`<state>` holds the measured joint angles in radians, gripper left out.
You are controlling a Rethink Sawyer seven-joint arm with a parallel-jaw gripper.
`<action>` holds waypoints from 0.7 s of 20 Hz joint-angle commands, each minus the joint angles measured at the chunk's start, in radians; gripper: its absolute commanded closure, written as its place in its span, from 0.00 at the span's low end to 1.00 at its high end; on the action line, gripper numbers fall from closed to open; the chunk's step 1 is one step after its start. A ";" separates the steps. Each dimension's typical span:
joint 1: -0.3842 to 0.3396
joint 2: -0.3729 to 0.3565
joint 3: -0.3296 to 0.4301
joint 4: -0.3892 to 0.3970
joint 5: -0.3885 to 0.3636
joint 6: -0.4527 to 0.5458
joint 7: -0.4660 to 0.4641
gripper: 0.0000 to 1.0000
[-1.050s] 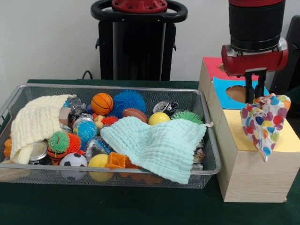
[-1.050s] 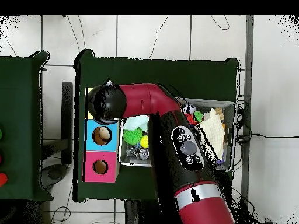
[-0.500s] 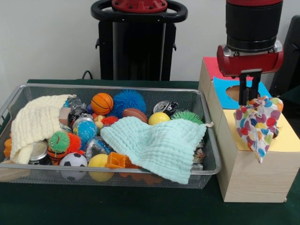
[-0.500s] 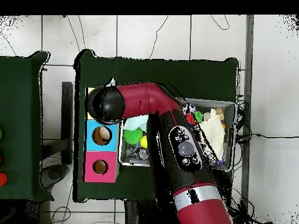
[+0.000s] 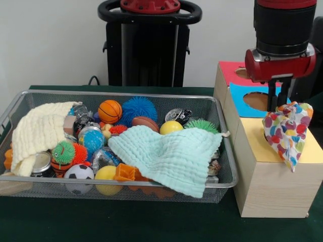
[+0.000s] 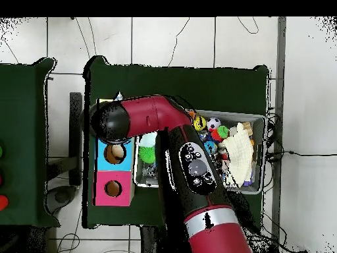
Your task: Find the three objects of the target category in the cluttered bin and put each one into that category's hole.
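Gripper (image 5: pixel 280 101) pinching the top of a polka-dot cloth (image 5: pixel 286 132), black fingers (image 5: pixel 285 93) closed on the bunched fabric. Hangs from the red and black arm (image 5: pixel 280 35) at the right of the front view, over the yellow panel (image 5: pixel 257 143) of the wooden sorting box (image 5: pixel 267 186). Cloth (white with coloured dots) drooping in a point down past the box's top edge, near its right end; touching the panel or just clear of it, cannot tell.

Behind the yellow panel, farther back on the same box: blue panel (image 5: pixel 241 103) with a round hole (image 5: pixel 256 100), then red panel (image 5: pixel 230 72) with its own hole partly hidden by the arm. In the overhead view, blue panel (image 6: pixel 112 153) and red panel (image 6: pixel 112 188) both visible with holes, yellow end covered by the arm's black wrist (image 6: pixel 108 122).

Left of the box, just beside it: wire-mesh bin (image 5: pixel 224 151) on the green table (image 5: pixel 126 222). Inside, a mint-green cloth (image 5: pixel 171 156) spread over the near right part, a pale yellow cloth (image 5: pixel 38 133) draped at the left end. Between and around them: small basketball (image 5: pixel 110 111), blue spiky ball (image 5: pixel 139 108), brown football (image 5: pixel 145 122), yellow ball (image 5: pixel 170 127), green spiky ball (image 5: pixel 202 124), soccer ball (image 5: pixel 78 172), tin can (image 5: pixel 40 164).
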<state>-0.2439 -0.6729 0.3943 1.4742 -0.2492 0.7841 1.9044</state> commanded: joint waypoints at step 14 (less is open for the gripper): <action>0.000 0.060 -0.087 0.108 -0.074 -0.101 0.044 1.00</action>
<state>-0.2284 -0.6661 0.3518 1.5017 -0.2490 0.7471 1.9044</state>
